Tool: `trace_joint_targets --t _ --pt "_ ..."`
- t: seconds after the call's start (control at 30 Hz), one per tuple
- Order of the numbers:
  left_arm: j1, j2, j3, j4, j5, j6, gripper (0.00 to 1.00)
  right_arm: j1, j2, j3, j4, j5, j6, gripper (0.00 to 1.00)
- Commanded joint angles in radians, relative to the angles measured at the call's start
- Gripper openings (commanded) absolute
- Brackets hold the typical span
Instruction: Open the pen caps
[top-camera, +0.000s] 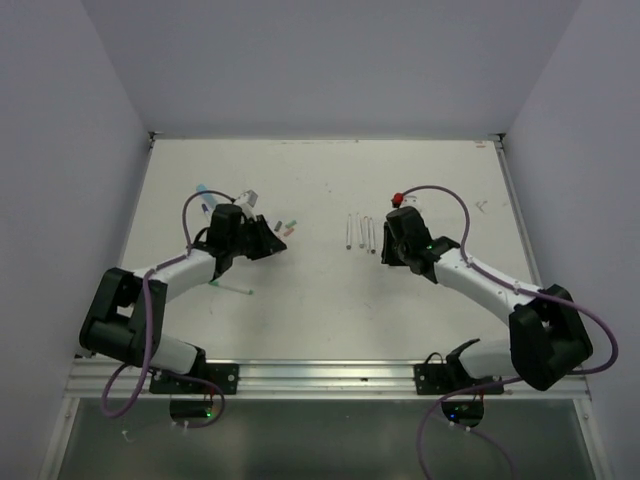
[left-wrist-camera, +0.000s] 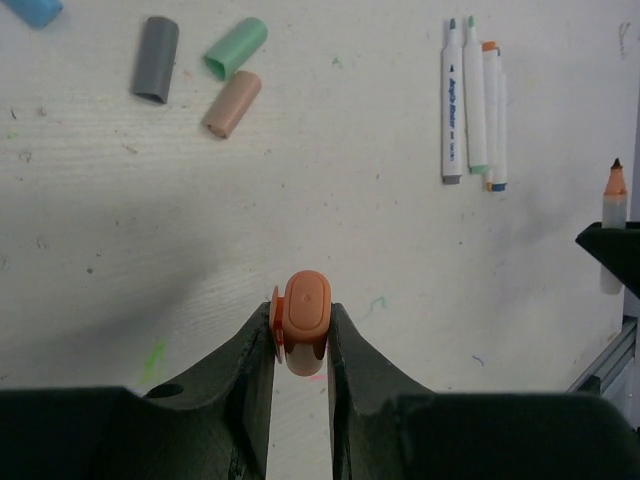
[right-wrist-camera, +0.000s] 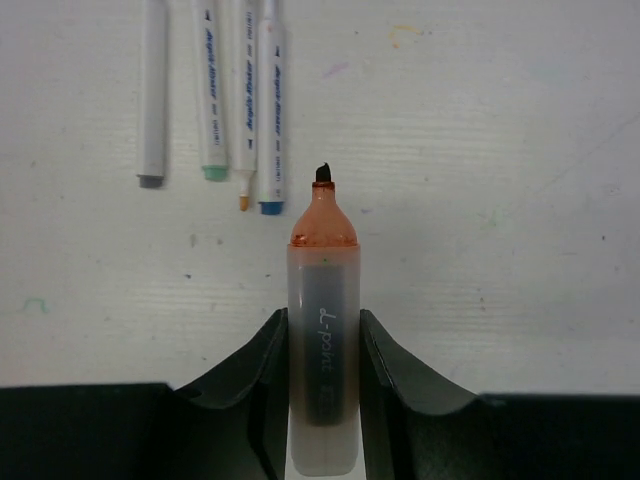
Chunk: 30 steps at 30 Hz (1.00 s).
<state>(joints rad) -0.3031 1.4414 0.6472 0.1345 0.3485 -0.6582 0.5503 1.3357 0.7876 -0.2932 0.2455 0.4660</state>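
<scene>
My left gripper (left-wrist-camera: 303, 318) is shut on a fat orange pen cap (left-wrist-camera: 304, 305), held end-on above the table; it sits left of centre in the top view (top-camera: 272, 243). My right gripper (right-wrist-camera: 323, 322) is shut on a thick pale marker barrel (right-wrist-camera: 323, 380) with its orange nib end (right-wrist-camera: 323, 222) bare and pointing away. That marker also shows at the right edge of the left wrist view (left-wrist-camera: 613, 225). Loose caps lie on the table: grey (left-wrist-camera: 155, 58), green (left-wrist-camera: 236, 47), tan (left-wrist-camera: 231, 103) and light blue (left-wrist-camera: 35, 10).
Several uncapped thin pens lie side by side in a row between the arms (top-camera: 360, 232), also in the left wrist view (left-wrist-camera: 472, 100) and the right wrist view (right-wrist-camera: 232, 95). A green-ended pen (top-camera: 232, 289) lies near the left arm. Walls enclose the table on three sides.
</scene>
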Motion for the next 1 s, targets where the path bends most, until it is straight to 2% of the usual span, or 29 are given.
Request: trace_joint_targets --t 0.0,0.33,0.5,0.67,0.97 --pt "0.002 0.054 -0.024 0.023 0.027 0.032 0.00 -0.052 0.023 0.033 -0.046 -0.003 -0.035 0.00" --pt "0.002 0.142 -0.034 0.073 0.038 0.028 0.01 -0.098 0.155 0.019 0.063 -0.087 -0.038 0.00" --pt "0.002 0.162 -0.029 0.077 0.029 0.031 0.14 -0.098 0.197 0.010 0.089 -0.124 -0.033 0.00" --pt "0.002 0.189 -0.008 0.062 0.015 0.025 0.28 -0.095 0.207 0.001 0.101 -0.111 -0.024 0.08" --pt "0.002 0.186 -0.008 0.027 -0.019 0.011 0.40 -0.096 0.217 -0.017 0.109 -0.124 -0.015 0.13"
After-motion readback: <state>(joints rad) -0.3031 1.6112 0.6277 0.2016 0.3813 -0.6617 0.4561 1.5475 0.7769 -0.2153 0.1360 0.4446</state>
